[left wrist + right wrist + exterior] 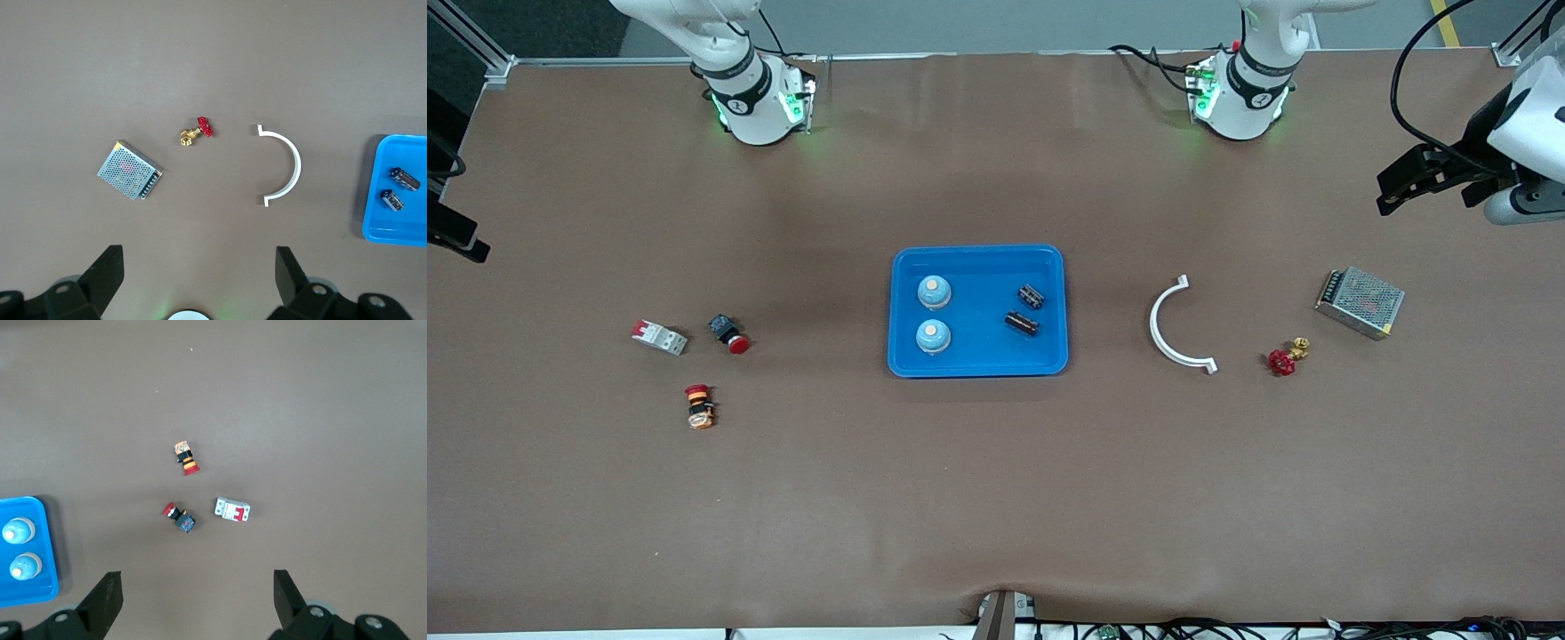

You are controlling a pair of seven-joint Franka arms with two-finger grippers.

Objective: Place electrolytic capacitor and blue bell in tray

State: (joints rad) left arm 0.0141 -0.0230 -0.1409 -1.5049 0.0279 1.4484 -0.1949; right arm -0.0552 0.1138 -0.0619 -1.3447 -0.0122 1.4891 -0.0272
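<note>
- nearest the front camera: red-and-orange push button [700,406] lying on its side toward the right arm's end of the table, with a red-capped switch [728,333] and a white circuit breaker [660,337] a little farther back.
- seen whole only from the front: tray [976,366], bright blue, shallow, rounded corners, raised rim, mid-table between the two arms.
- sitting upright in it on the right arm's side: two blue bells [934,290] [933,335], pale domes with cream tops.
- lying in it on the left arm's side: two dark electrolytic capacitors [1032,296] [1022,323], close but apart.
- caught by the right wrist view only as a tray corner with the bells [18,531]; by the left wrist view only as the capacitor end [404,179].
- toward the left arm's end: white curved bracket [1172,325], red-handled brass valve [1286,357], perforated metal power supply [1360,302].
- left gripper [199,277] up over bare table near the power supply, fingers spread wide, holding nothing.
- right gripper [198,599] over bare table near the circuit breaker, fingers spread wide, holding nothing.
</note>
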